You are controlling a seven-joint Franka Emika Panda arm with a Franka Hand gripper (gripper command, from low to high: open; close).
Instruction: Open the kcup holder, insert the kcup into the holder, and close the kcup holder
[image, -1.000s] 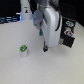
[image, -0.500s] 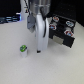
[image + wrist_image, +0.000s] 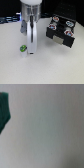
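The kcup [image 3: 22, 48], a small pod with a green top, stands on the white table just to the exterior view's left of my arm's lower end. My gripper [image 3: 31, 50] hangs low over the table, right beside the kcup; its fingers are too blurred to tell apart. The kcup holder [image 3: 61, 31], a black box showing round pod slots, stands at the exterior view's right, well away from the gripper. I cannot tell whether a drawer is open. The wrist view is blurred: grey surface with a dark green shape [image 3: 4, 111] at one edge, which I cannot identify.
The white table [image 3: 55, 65] spreads under everything. A dark background band [image 3: 10, 20] runs along the table's far edge. The arm's white body [image 3: 30, 15] rises from the gripper to the top of the exterior view.
The arm has moved toward the exterior view's left and lower, ending close beside the kcup. The kcup and the holder have not moved.
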